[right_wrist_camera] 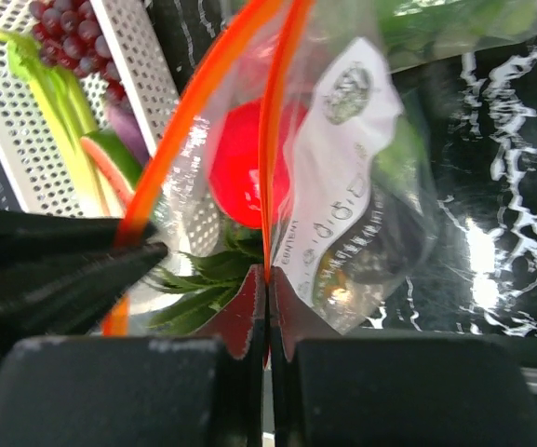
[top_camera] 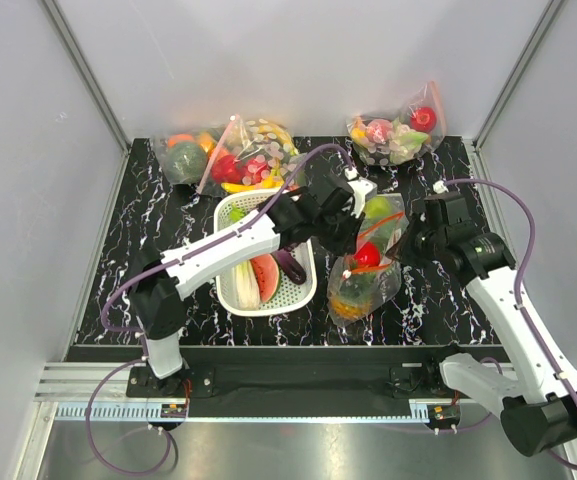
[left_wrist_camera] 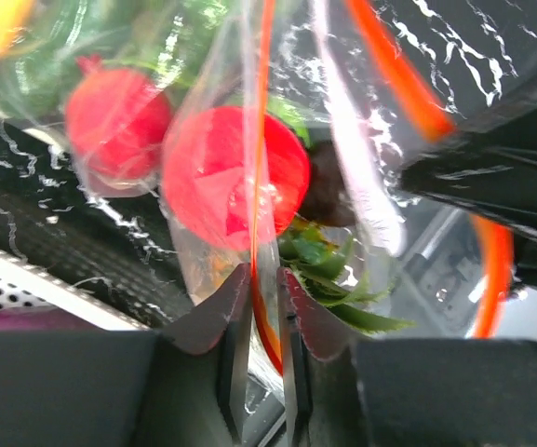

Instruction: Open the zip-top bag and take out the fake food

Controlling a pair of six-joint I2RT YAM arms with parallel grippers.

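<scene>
The zip-top bag (top_camera: pixel 368 268) lies mid-table, clear with an orange-red zip strip (right_wrist_camera: pixel 270 140) and a white label (right_wrist_camera: pixel 342 158); its mouth is parted. Inside are fake food pieces: a red round fruit (top_camera: pixel 367 254), an orange pineapple (top_camera: pixel 352 300) with a green crown (left_wrist_camera: pixel 328 279), and a green fruit (top_camera: pixel 379 207). My left gripper (left_wrist_camera: pixel 266 279) reaches from the left to the bag's top, jaws nearly together with one side of the strip between them. My right gripper (right_wrist_camera: pixel 267 279) is shut tight on the other side of the strip from the right.
A white perforated basket (top_camera: pixel 226 298) left of the bag holds celery, a watermelon slice, grapes and an eggplant. Along the back stand a dotted bag (top_camera: pixel 260 150), a bag with round fruit (top_camera: pixel 186 155) and another produce bag (top_camera: pixel 398 135). Grey walls close in three sides.
</scene>
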